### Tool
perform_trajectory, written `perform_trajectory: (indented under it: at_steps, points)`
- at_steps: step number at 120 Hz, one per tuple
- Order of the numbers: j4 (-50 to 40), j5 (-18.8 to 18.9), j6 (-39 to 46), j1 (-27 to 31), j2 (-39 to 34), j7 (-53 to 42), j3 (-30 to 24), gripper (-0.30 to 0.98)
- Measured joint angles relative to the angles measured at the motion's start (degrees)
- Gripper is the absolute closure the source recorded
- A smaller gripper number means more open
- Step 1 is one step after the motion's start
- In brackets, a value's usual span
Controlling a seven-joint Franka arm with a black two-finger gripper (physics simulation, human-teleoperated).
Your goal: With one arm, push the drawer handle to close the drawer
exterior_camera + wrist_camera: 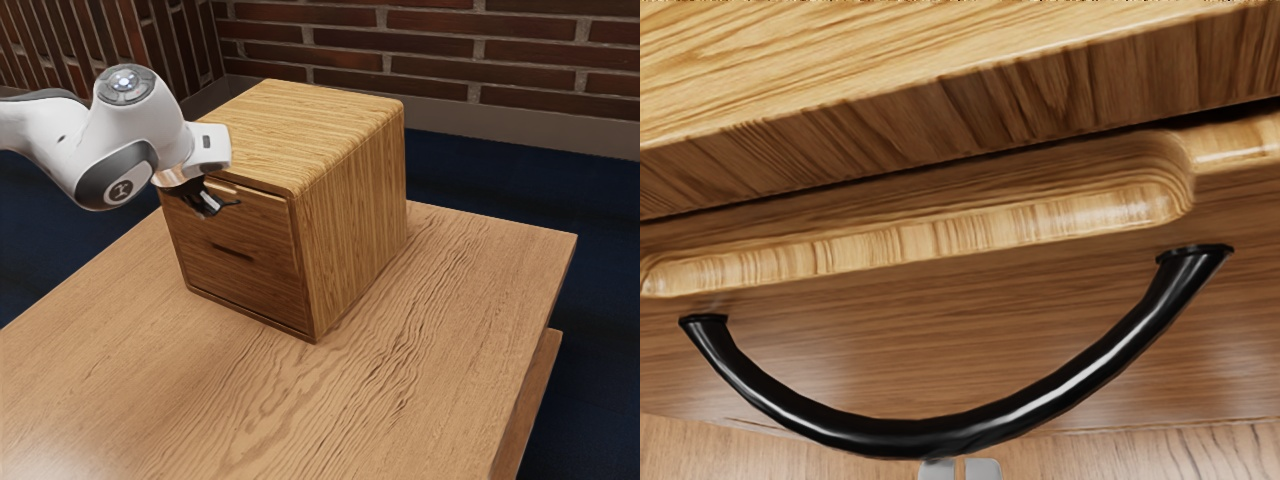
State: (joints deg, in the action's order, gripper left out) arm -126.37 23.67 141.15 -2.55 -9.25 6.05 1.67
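The wooden cabinet [355,210] stands near the far edge of a table [470,330], wood top stretching from its front and side, as the gripper [212,207] reaches down, fingertips almost together, gripping nothing, at the black handle [1040,405] on the drawer [940,345]

Looks like a home; brick walls [430,46]; dark-blue floor [480,176]; wooden table [470,290].

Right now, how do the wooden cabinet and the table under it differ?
The cabinet is boxy; the table has a broad, flat top. The cabinet's top edge is rounded, while the table's corner is sharp. The cabinet's top is yellower than the table's. Both show wood grain.
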Motion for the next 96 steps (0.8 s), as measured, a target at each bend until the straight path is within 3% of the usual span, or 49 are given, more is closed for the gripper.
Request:
perform_trajectory:
  at_steps: [58, 80, 96]
  points:
    - [0.4, 0.6, 0.1, 0.2, -0.3, -0.4, 0.0, 0.75]
    - [0.4, 0.7, -4.7, -2.9, -7.2, -0.4, 0.0, 0.78]
    - [6.6, -0.3, -11.7, -5.6, -8.6, -0.4, 0.1, 0.79]
